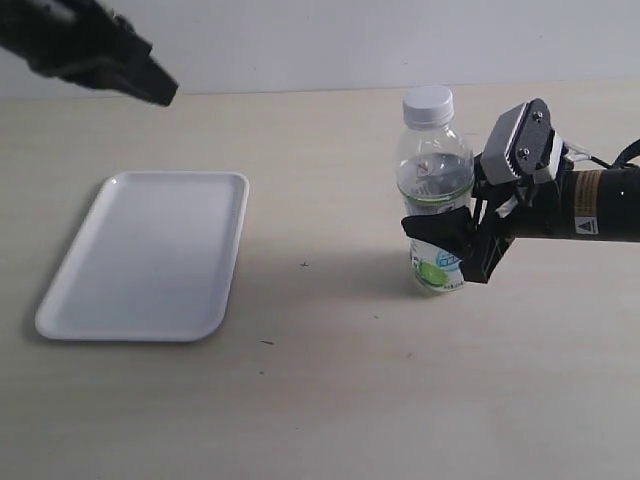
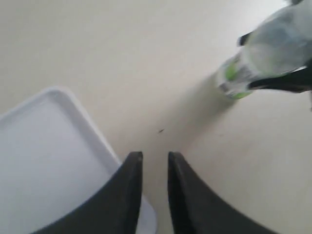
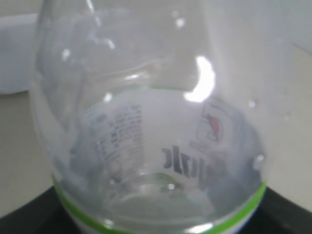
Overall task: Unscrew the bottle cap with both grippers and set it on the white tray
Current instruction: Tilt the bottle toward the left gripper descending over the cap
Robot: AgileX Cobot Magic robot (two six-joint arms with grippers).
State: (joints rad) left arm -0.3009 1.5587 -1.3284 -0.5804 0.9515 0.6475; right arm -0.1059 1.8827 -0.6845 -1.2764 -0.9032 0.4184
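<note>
**1 claw holds the bottle, and the other has to go to the cap.**

On the left, the white tray point(image 1: 145, 255) lies flat on the table point(image 1: 330, 400), well apart from the bottle point(image 1: 437, 170). The bottle stands upright, and the right gripper point(image 1: 445, 240) is clamped around its label from the side. The bottle cap point(image 1: 428, 103) sits on top, not yet off. Far back, the left gripper point(image 1: 160, 90) hangs high above the tray's far end. Its 2 fingers point(image 2: 131, 190) are just a little apart, with nothing between them. I think the left gripper should open wider and come straight down over the cap. Then it should squeeze the cap's side and turn, while the right one holds tight so the bottle cannot spin or tip.
</note>
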